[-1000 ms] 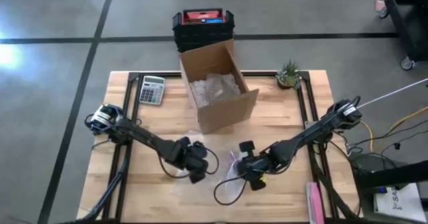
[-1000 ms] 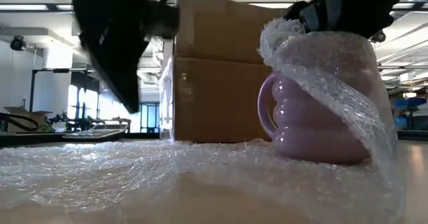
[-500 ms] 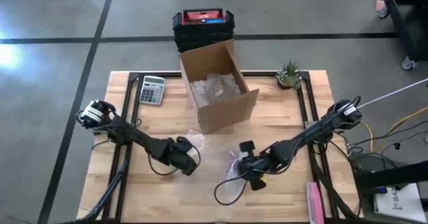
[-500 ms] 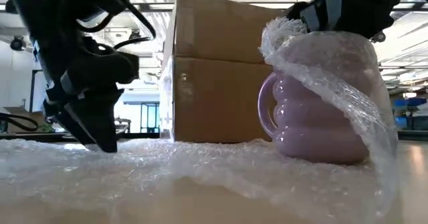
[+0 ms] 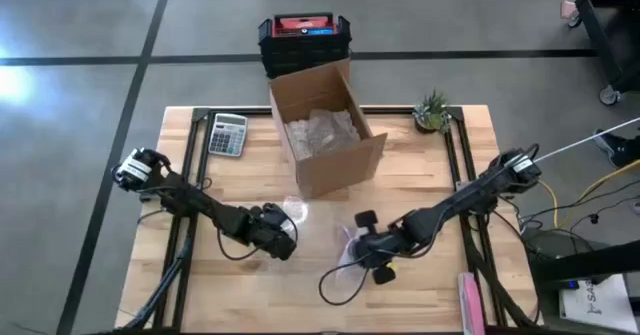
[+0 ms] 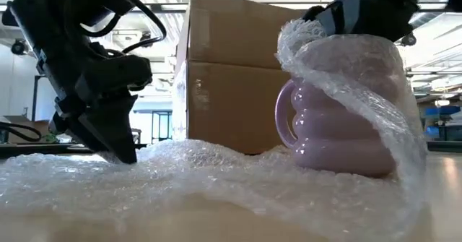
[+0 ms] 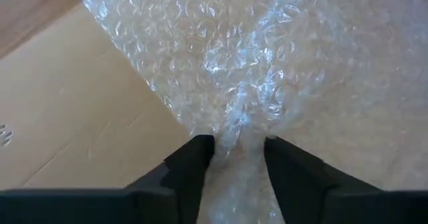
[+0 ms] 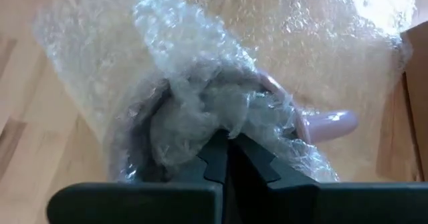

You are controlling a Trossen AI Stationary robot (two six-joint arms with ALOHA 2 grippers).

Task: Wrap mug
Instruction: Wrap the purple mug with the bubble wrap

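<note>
A lilac ribbed mug [image 6: 339, 130] stands upright on a clear bubble wrap sheet [image 6: 216, 177] near the table's front middle. One flap of the wrap is drawn up over the mug's side and mouth. My right gripper [image 8: 229, 147] is above the mug [image 5: 357, 243] and shut on that flap. To the mug's left, my left gripper [image 7: 237, 150] is down at the sheet [image 5: 300, 215], shut on a bunched part of it. In the right wrist view the mug's handle [image 8: 331, 122] sticks out bare from the wrap. My left gripper pinches a gathered bunch of the bubble wrap [image 7: 235, 127] between its two fingers, slanting down from the table's left side. The wrap rises in a slack hump [image 6: 195, 155] beside the fingers, and the rest lies on the table. My right gripper pinches the crumpled flap of wrap [image 8: 200, 114] at the mug's mouth between its shut fingers, coming from above. The flap runs taut down the mug's outer side [image 6: 382, 119]. The mug stands on the sheet.
An open cardboard box [image 5: 325, 135] holding more wrap stands just behind the mug. A calculator [image 5: 227, 133] lies far left, a small plant [image 5: 432, 110] far right, a black crate [image 5: 305, 37] beyond the table. A cable loop [image 5: 340, 280] lies near the front edge.
My left gripper has gone from beside the mug toward the table's left and down onto the bubble wrap sheet. The sheet between it and the mug has since risen into a hump. My right gripper and the mug have stayed about where they were.
</note>
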